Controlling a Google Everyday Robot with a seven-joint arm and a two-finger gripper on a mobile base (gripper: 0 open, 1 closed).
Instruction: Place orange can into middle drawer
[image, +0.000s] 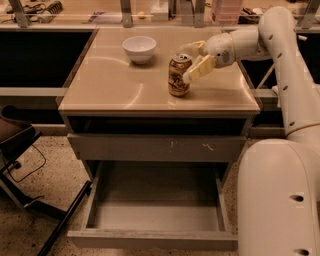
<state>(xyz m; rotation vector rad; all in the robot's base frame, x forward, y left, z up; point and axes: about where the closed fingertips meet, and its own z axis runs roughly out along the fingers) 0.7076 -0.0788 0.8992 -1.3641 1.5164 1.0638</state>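
peering at the far edge first: the items along the back counter (150, 12) are cut off by the top of the frame and too dim to name. the robot's white base (277, 200) fills the 4 o'clock corner and hides the right end of the middle drawer (155, 216). at 9 o'clock a dark chair (15, 142) is clipped by the frame edge.

and here is the gripper (193, 59), reaching in from 3 o'clock on the white arm (285, 70), low over the tabletop (110, 90). its jaws are spread wide. one of the pale fingers (201, 68) slants across the near right of the can, and the other pokes out behind the rim, partly hidden.

the orange can (177, 77) stands upright on the tabletop, right of centre, its upper part between those fingers. whether either one touches it cannot be told. from the gripper the can's body sits at about 7 o'clock, close in.

a white bowl (139, 48) rests at 11 o'clock from the can, well apart from it and from the arm. straight down at 6 o'clock, below a shut drawer front with pale scratch marks (170, 148), the middle drawer is pulled out, its smooth grey inside facing up. a black bar (65, 220) leans by the drawer's left corner.
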